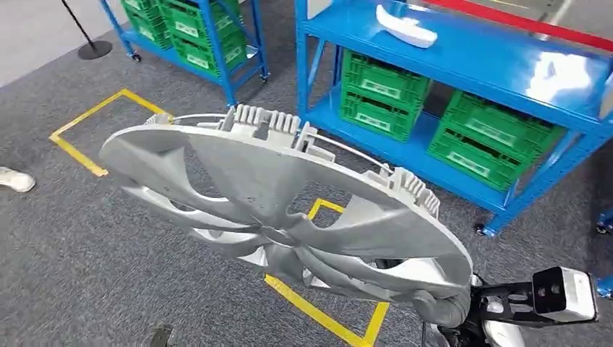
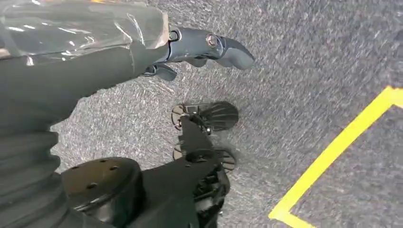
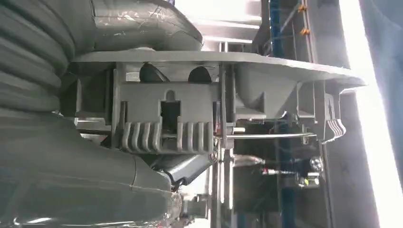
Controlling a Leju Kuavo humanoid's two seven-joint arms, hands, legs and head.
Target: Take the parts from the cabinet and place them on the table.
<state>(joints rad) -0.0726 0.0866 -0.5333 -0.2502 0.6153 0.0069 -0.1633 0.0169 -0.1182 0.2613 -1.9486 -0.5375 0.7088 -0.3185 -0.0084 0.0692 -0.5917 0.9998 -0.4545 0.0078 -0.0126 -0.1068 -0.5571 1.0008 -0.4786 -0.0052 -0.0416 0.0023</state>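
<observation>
A large silver wheel cover (image 1: 282,202) hangs tilted over the grey carpet, its clips and wire ring facing up. My right hand (image 1: 444,307) grips its rim at the lower right. In the right wrist view the wheel cover (image 3: 237,95) is clamped at the rim in my right hand (image 3: 71,142), between the thumb and the fingers. My left hand (image 2: 142,52) hangs over the floor with its fingers (image 2: 209,47) stretched out and nothing in them. A white part (image 1: 406,29) lies on the top shelf of the blue cabinet (image 1: 470,58).
Green crates (image 1: 383,94) fill the cabinet's lower shelf. A second blue rack (image 1: 195,29) with green crates stands at the back left. Yellow tape (image 1: 94,123) marks squares on the carpet. A person's shoe (image 1: 14,178) is at the left edge, a black stand base (image 1: 94,49) behind it.
</observation>
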